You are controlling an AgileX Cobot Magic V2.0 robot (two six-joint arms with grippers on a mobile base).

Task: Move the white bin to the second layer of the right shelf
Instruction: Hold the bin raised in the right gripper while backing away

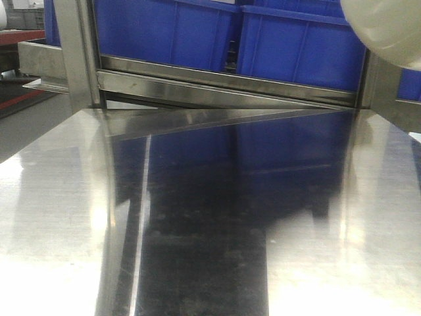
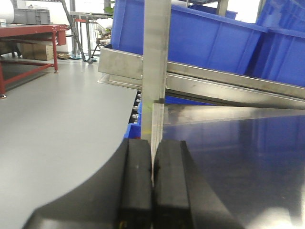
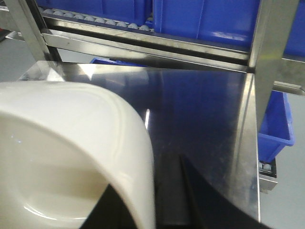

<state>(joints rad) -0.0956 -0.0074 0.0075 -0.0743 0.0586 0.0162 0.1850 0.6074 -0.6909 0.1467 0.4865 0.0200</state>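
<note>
The white bin (image 3: 62,157) is a cream plastic tub that fills the lower left of the right wrist view. My right gripper (image 3: 151,202) is shut on its wall, with one finger inside the tub and one finger (image 3: 174,191) outside. The front view shows the white bin (image 1: 385,26) raised at the top right, in front of the rack. A rack level with white rollers (image 3: 90,20) and a steel front rail (image 3: 143,45) runs behind the tabletop, loaded with blue crates. I cannot tell which level is the right shelf second layer. My left gripper (image 2: 152,179) is shut on nothing, low at the table's left edge.
A shiny steel tabletop (image 1: 210,217) lies in front of the rack. Blue crates (image 1: 197,29) fill the rack level. Upright steel posts (image 2: 156,52) (image 3: 267,52) stand at the table's back corners. Another blue crate (image 3: 276,124) sits lower on the right. Grey floor (image 2: 57,119) and a red bench (image 2: 28,31) lie to the left.
</note>
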